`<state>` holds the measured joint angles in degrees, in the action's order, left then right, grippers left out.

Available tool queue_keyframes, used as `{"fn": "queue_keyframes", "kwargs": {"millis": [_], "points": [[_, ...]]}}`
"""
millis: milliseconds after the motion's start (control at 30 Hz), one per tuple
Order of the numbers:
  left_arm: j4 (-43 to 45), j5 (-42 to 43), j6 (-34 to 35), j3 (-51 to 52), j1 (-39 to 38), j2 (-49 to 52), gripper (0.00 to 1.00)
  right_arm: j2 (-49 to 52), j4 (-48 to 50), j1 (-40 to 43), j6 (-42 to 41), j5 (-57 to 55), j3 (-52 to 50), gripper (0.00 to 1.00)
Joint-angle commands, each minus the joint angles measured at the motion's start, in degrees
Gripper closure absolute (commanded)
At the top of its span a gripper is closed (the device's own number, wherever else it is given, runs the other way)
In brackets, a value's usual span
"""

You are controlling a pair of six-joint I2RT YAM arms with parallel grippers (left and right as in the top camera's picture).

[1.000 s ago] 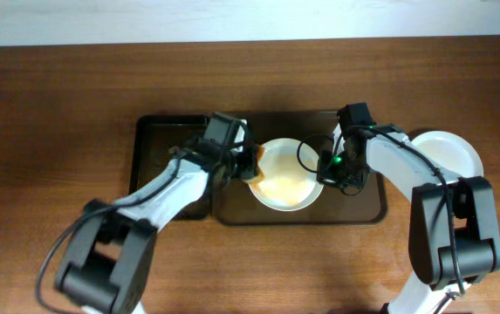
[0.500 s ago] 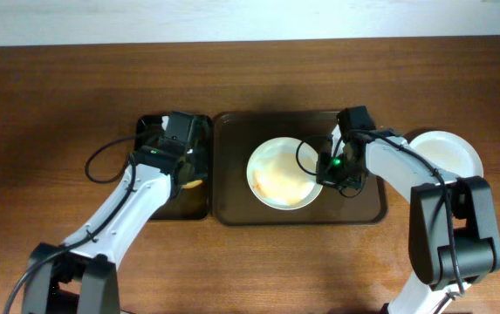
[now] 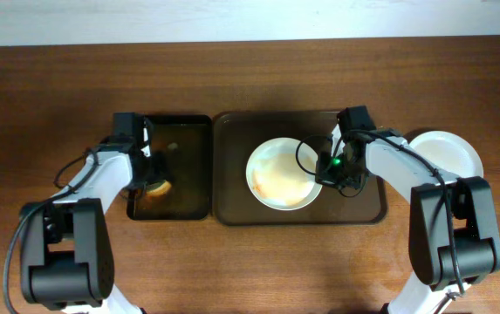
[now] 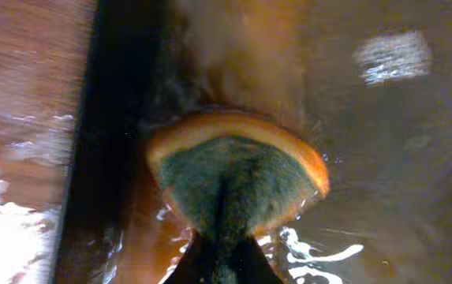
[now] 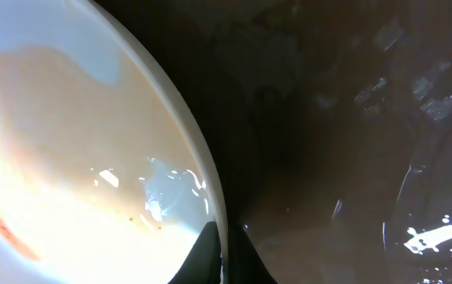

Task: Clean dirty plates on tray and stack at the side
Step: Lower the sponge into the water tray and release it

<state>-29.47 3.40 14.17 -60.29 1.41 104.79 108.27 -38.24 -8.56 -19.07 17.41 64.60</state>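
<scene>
Brown wood of the table (image 3: 58,87) carries everything. The dark brown tray (image 3: 232,139) sits at its middle, and a narrower black tray (image 3: 188,148) lies just beside it on the left, holding a shallow wet film.

One plate (image 3: 280,174) lies flat near the middle of the brown tray. In the right wrist view its bowl (image 5: 76,142) is washed over with a pale orange smear and has a small red streak low at the left, so I judge it not yet clean. A white stack (image 3: 450,150) rests on the bare table off the tray's right end; from above I cannot tell how many plates are in it.

The sponge (image 4: 233,185), orange with a green scouring face, sits down in the black tray's water near its left wall. The left gripper (image 4: 219,260) is pinched on the sponge from above. The right gripper (image 3: 326,167) is closed on the plate's right-hand rim, its fingers meeting over the white edge (image 5: 224,252), and steadies the plate.

The next move turns on this relation: the plate lies to the right of the sponge hand, well apart from it, across the black tray's wall and the brown tray's rim. Being round, it offers no long axis to line up with. The right arm is the nearer one and is already on it, and the stack lies further to that arm's right. The wet sponge probably has to travel rightward, over both rims, to the smeared bowl.
</scene>
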Motion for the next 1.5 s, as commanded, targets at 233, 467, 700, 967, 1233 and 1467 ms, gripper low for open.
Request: {"fn": "queue_keyframes", "kwargs": {"millis": [233, 467, 700, 967, 1233, 1467], "points": [[-1.90, -7.50, 0.09, 0.37, -1.88, 1.33, 1.00, 0.79, -0.55, -0.48, 0.57, -1.38, -1.38, 0.96], [1.79, 6.62, -11.15, 0.37, -1.90, 1.33, 1.00, 0.79, -0.52, -0.48, 0.57, -1.38, -1.38, 0.96], [-0.04, 5.70, -18.51, 0.35, -5.79, 1.33, 1.00, 0.79, -0.55, -0.48, 0.57, -1.40, -1.38, 0.96], [0.22, -2.73, -10.91, -1.81, -11.32, 1.14, 0.86, 0.79, -0.79, -0.48, 0.59, -1.40, -1.38, 0.96], [-5.09, -2.78, -10.32, -4.81, -11.30, -11.13, 0.00, -5.33, -1.53, -0.48, 5.22, -1.64, 1.11, 0.96], [-10.32, -2.75, -10.32, -4.79, -11.32, -11.72, 0.00, -17.07, -6.14, -0.90, 5.33, -17.57, 1.16, 0.96]]}}
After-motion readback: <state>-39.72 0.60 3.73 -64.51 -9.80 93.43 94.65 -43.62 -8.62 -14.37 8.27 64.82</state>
